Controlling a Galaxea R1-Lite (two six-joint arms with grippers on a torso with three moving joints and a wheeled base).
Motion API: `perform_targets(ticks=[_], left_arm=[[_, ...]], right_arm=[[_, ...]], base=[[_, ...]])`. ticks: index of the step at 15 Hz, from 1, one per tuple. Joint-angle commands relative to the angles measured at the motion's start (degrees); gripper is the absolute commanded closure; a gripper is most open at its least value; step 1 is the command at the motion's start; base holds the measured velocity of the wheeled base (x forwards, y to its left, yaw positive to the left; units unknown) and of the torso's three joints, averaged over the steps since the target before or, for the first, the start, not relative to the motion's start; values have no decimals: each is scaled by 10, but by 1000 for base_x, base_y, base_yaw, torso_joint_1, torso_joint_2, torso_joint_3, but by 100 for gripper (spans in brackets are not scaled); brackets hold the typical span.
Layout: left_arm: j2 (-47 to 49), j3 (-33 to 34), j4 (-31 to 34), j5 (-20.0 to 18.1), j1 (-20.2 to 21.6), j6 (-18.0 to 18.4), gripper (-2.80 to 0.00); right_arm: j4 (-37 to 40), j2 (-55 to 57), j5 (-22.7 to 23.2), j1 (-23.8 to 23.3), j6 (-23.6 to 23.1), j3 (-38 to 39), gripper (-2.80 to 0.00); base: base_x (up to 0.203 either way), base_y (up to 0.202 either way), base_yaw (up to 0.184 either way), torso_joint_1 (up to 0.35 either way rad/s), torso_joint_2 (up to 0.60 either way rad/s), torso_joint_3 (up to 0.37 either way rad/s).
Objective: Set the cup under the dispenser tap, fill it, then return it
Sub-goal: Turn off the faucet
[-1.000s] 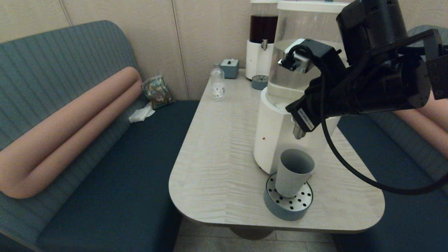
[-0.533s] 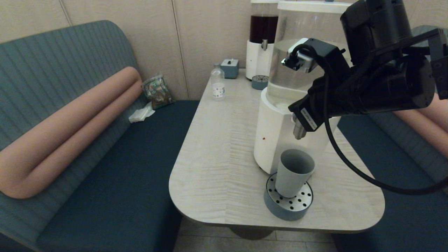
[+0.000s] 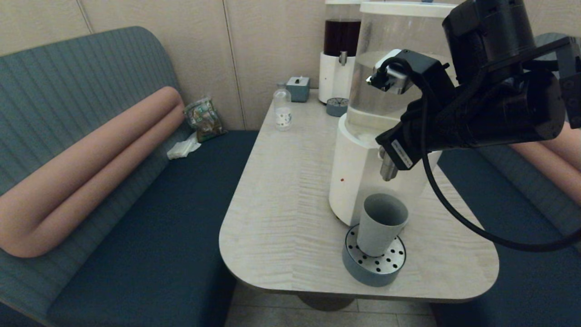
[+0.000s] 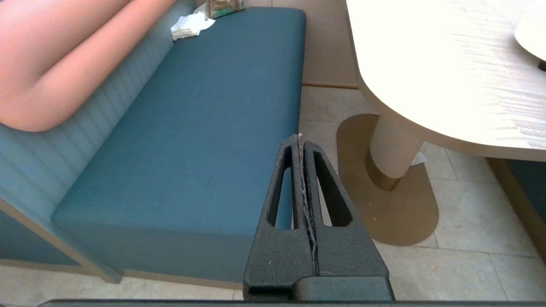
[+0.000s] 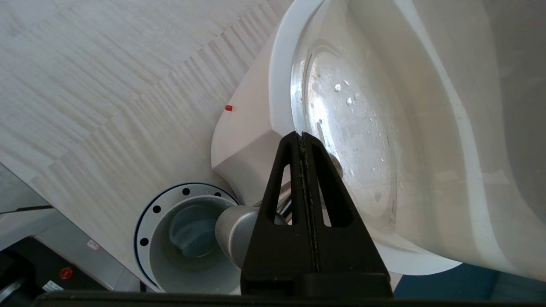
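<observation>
since a second ago the right claw [image 5: 303, 140] has crept slightly to the right above the brushed-steel dispenser tap [image 3: 387, 170]. the matte grey-blue cup [image 3: 380, 224] stands beneath it on the perforated drip tray [image 3: 373, 268]. press the knob squarely; fingers clenched, holding nothing. left claw [image 4: 301, 145] clenched, parked over the bench.

The right gripper [image 5: 302, 135] has its two black fingers pressed together, and it hangs above the white base of the dispenser [image 5: 251, 128]. Under it the steel dispenser tap [image 5: 236, 230] points over the grey cup [image 5: 192, 247], which stands on a round drip tray with holes [image 5: 149, 213] on the pale wooden tabletop [image 5: 106, 85]
</observation>
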Motion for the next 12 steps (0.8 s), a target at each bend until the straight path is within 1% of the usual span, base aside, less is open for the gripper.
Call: perform_targets(ticks=[1, 3, 4, 5, 6, 7, 9, 12], left_arm=[[0, 1, 0, 0, 0, 0, 0], [0, 1, 0, 0, 0, 0, 0], [0, 1, 0, 0, 0, 0, 0], [0, 1, 0, 0, 0, 0, 0], [0, 1, 0, 0, 1, 0, 0], [0, 1, 0, 0, 1, 0, 0], [0, 1, 0, 0, 1, 0, 0], [1, 1, 0, 0, 1, 0, 0]], right_arm=[[4, -1, 1, 2, 0, 0, 0], [6, -6, 10, 12, 0, -6, 0], [10, -12, 24, 20, 1, -6, 0], [27, -24, 50, 40, 3, -6, 0], [38, -31, 59, 54, 7, -10, 0], [39, -34, 60, 62, 9, -16, 0], [37, -44, 60, 64, 9, -19, 0], [17, -97, 48, 77, 10, 7, 0]], base=[[0, 0, 0, 0, 0, 0], [0, 0, 0, 0, 0, 0], [0, 0, 0, 0, 0, 0], [0, 0, 0, 0, 0, 0], [0, 0, 0, 0, 0, 0], [0, 0, 0, 0, 0, 0], [0, 0, 0, 0, 0, 0], [0, 0, 0, 0, 0, 0]])
